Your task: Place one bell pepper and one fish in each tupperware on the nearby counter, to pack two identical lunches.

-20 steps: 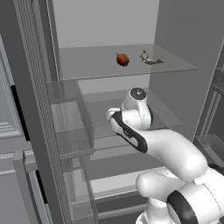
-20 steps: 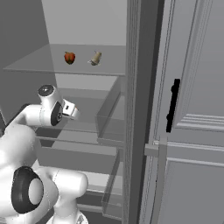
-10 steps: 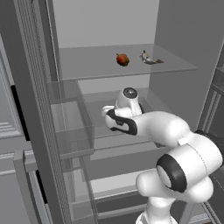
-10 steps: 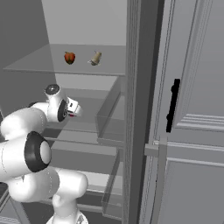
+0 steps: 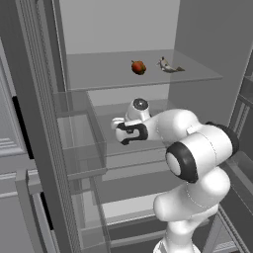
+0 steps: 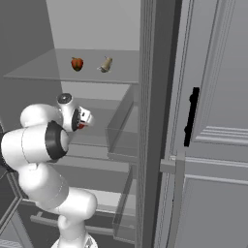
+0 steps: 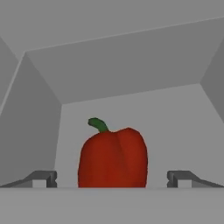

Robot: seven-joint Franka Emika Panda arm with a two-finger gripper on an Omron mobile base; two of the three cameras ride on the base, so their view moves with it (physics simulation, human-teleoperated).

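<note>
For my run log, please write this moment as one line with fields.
stage: reaching for bell pepper | gripper: open, pepper between fingertips, not gripped | upper shelf: second pepper, fish

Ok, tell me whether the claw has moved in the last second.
Yes. In the left base view the claw has swung left, toward the clear drawer, and stays open around a bell pepper.

Bright red pepper upright (green stem up); darker pepper beside fish.
</note>
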